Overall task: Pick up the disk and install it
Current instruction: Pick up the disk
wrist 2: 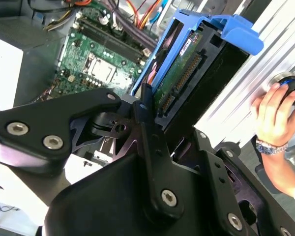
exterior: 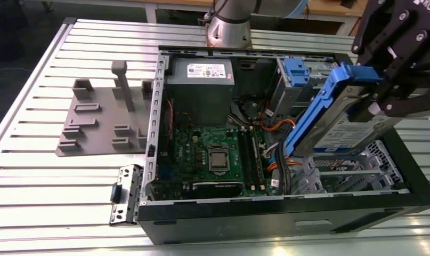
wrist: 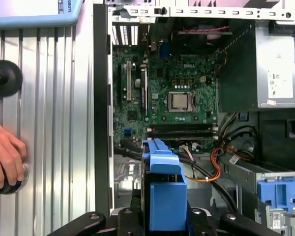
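Note:
The disk (exterior: 342,114), a silver drive in a bright blue caddy, hangs tilted in the air above the open computer case (exterior: 286,213), over its side at the exterior view's right. My gripper (exterior: 385,98) is shut on the disk's upper end. In the second wrist view the black fingers (wrist 2: 147,123) clamp the disk (wrist 2: 187,69), whose green circuit board and connector face the camera. In the first wrist view the blue caddy (wrist: 163,191) sticks out between the black gripper parts, above the motherboard (wrist: 172,98).
Inside the case sit a grey power supply box (exterior: 200,85), a drive cage with a blue-fronted bay (exterior: 297,72) and orange cables (exterior: 282,125). A grey fixture plate (exterior: 101,120) lies at the exterior view's left. A person's hand (wrist: 5,157) rests on a black knob beside the case.

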